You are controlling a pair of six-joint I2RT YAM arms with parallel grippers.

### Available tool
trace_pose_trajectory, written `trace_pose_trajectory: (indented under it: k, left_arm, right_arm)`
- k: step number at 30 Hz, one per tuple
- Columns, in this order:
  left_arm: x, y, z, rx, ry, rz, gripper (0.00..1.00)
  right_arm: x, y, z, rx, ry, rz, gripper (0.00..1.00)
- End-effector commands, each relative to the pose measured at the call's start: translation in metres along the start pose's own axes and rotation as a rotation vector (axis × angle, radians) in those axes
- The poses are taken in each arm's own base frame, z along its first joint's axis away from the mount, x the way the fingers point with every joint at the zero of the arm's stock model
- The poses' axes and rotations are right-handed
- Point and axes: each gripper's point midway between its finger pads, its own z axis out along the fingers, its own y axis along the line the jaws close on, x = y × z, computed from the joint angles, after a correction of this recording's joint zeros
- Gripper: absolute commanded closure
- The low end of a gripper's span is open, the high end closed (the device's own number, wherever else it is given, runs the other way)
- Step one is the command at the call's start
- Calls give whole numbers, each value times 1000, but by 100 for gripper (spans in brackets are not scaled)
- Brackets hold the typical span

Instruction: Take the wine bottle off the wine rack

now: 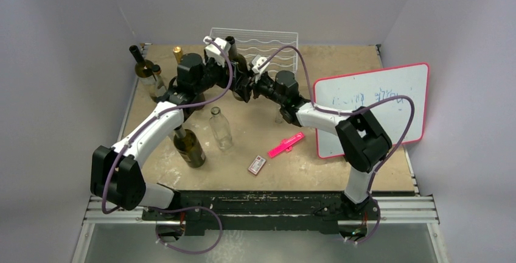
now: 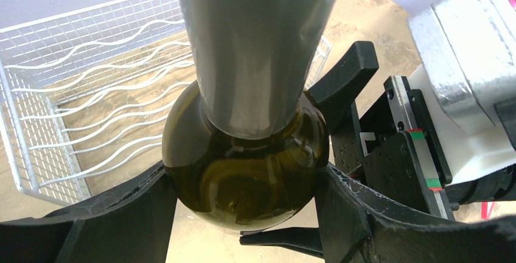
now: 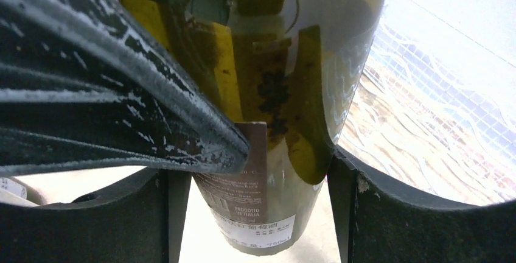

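Note:
A dark green wine bottle (image 1: pixel 232 45) with a foil neck is held roughly upright just in front of the white wire wine rack (image 1: pixel 268 42). My left gripper (image 1: pixel 235 69) is shut on its shoulder, which fills the left wrist view (image 2: pixel 243 178) between both fingers, with the rack (image 2: pixel 79 92) behind. My right gripper (image 1: pixel 246 86) is shut on the labelled lower body (image 3: pixel 268 202), with the rack (image 3: pixel 438 98) to the right. In both wrist views the base hangs over bare table.
Three bottles (image 1: pixel 146 68) stand at the back left. A dark bottle (image 1: pixel 190 147) and a clear one (image 1: pixel 221 129) stand under the left arm. A pink marker (image 1: pixel 286 144), a small card (image 1: pixel 257 164) and a whiteboard (image 1: pixel 371 108) lie to the right.

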Motion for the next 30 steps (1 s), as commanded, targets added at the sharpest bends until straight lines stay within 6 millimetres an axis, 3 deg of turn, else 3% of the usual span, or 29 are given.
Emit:
trace_pose_trajectory:
  k: [1,3,4,7,10,13,16,21,30]
  left_arm:
    - [-78,-31,-18,99,-193,35,91]
    - [-76,-31,-17,101,-188,27,91]
    - [-75,-30,-16,99,-184,25,91]
    - [-70,-28,-15,87,-165,29,92]
    - [-67,-25,-16,71,-144,32,87]
    - [-68,-18,-18,22,-126,23,64]
    - [-74,-6,-27,-63,-122,21,42]
    - [-85,11,-40,-179,-119,18,30]
    - [-108,4,-45,-168,-170,-48,24]
  right_arm:
    - [-48,-2,8,-24,-226,-91,23]
    - [-46,-4,14,-21,-234,-91,8]
    - [-45,-2,17,-34,-236,-87,5]
    - [-43,-2,25,-40,-239,-77,7]
    - [-46,-2,31,-53,-258,-80,20]
    - [-45,-5,36,-50,-272,-83,47]
    - [-40,-3,33,-58,-290,-94,61]
    - [-35,2,31,-82,-301,-100,67]
    - [-19,6,36,-104,-272,-72,75]
